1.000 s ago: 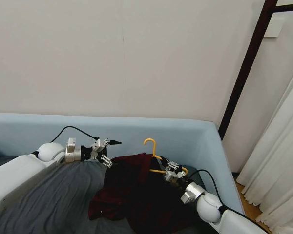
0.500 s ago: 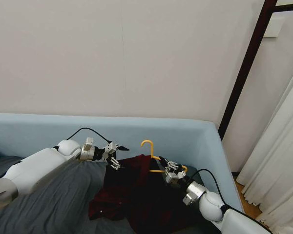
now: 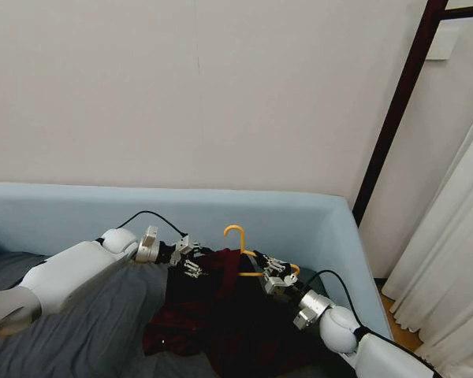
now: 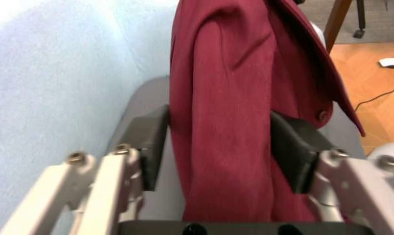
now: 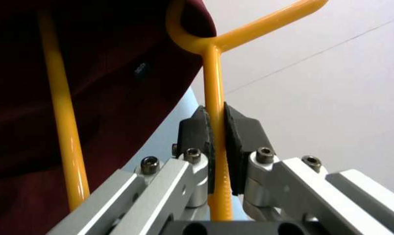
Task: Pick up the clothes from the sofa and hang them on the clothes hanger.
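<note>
A dark red garment [image 3: 213, 315] lies bunched on the sofa, its top draped over a yellow hanger [image 3: 236, 234]. My right gripper [image 3: 274, 276] is at the garment's right side, shut on the hanger's bar. In the right wrist view the pads [image 5: 239, 129] pinch the yellow rod [image 5: 213, 78] just below the hook, beside the red cloth [image 5: 86, 73]. My left gripper [image 3: 191, 258] is at the garment's upper left edge. In the left wrist view it [image 4: 220, 142] stands open, and a fold of the red cloth [image 4: 230, 98] fills the gap between its two dark pads [image 4: 151, 147].
The sofa has a light blue backrest [image 3: 79, 209] and a grey seat [image 3: 87, 331]. A dark pole [image 3: 394, 118] and a white curtain [image 3: 457, 260] stand to the right, past the sofa's arm. Wooden floor [image 4: 373, 73] lies beyond the sofa's end.
My left gripper has travelled right along the backrest and now straddles the garment's edge. The hanger and right gripper shifted slightly left.
</note>
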{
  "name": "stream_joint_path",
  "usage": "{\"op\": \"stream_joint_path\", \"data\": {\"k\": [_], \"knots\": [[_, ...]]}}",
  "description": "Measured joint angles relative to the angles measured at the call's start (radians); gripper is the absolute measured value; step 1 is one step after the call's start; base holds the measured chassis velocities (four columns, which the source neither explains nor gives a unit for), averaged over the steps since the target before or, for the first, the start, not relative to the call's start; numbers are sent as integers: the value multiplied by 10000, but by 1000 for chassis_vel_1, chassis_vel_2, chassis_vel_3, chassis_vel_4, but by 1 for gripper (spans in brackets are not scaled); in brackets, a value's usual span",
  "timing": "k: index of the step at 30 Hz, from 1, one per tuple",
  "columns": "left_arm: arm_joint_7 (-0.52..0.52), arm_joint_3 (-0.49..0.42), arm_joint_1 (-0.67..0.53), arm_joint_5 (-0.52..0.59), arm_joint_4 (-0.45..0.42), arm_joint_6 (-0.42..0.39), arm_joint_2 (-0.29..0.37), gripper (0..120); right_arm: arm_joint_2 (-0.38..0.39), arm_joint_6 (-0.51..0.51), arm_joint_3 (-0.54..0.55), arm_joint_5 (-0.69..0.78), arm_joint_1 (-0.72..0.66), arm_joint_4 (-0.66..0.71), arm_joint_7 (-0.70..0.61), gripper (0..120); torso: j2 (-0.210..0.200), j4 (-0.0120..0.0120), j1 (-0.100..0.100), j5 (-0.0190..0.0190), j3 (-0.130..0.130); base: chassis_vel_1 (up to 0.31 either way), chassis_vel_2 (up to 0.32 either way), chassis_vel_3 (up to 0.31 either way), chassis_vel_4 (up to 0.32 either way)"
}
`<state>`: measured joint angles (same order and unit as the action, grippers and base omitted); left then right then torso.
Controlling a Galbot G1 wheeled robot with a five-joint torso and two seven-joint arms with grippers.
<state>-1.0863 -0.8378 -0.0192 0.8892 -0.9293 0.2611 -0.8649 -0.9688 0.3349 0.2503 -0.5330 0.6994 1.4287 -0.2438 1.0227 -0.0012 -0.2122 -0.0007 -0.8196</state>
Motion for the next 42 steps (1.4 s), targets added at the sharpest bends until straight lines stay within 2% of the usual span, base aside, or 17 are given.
{"op": "stream_joint_path", "data": {"k": [5,7,8,11,12,14,28,31,32,36,38,39,42], "knots": [[-102,1,63,1,13,1,-24,34,57,51,-20,-18,2,5,-2,4,0,0,0,0,0,0,0,0,0],[-107,1,77,1,9,6,-31,32,61,60,-20,-27,1,8,-3,4,0,0,0,0,0,0,0,0,0],[-195,13,117,-16,13,79,-57,23,68,87,-20,-64,-14,23,-3,4,0,0,1,0,0,0,0,0,0],[-276,20,183,-49,43,148,-123,11,76,126,-22,-123,-19,64,0,4,0,0,2,0,0,0,0,0,0],[-276,20,183,-49,43,148,-123,11,76,126,-22,-123,-19,64,0,4,0,0,2,0,0,0,0,0,0],[-277,21,216,-68,85,178,-160,3,108,164,-24,-156,16,108,6,4,0,-1,1,0,0,0,0,0,0],[-230,211,428,-82,150,414,-114,3,137,161,6,32,177,214,26,5,1,1,1,0,0,0,0,0,0],[-225,519,621,-103,213,459,-61,3,362,-56,108,807,497,579,62,18,2,0,1,0,1,0,0,0,0],[-225,519,621,-103,213,459,-61,3,362,-56,108,807,497,579,62,18,2,0,1,0,1,0,0,0,0],[-221,1313,1190,-213,321,582,-56,3,707,-555,257,2379,1357,1405,25,36,2,-1,2,-2,1,0,0,0,0],[-159,1544,1330,-212,331,632,-40,3,778,-645,222,2608,1619,1553,44,39,1,5,2,-5,1,0,0,0,0],[-96,1726,1429,-210,336,649,-20,1,847,-689,173,2749,1822,1657,50,43,2,-3,2,1,1,0,0,0,0],[24,2192,1822,-144,254,662,98,1,1011,-722,-213,3124,2553,2037,45,57,2,-2,1,-6,1,0,0,0,0]]}}
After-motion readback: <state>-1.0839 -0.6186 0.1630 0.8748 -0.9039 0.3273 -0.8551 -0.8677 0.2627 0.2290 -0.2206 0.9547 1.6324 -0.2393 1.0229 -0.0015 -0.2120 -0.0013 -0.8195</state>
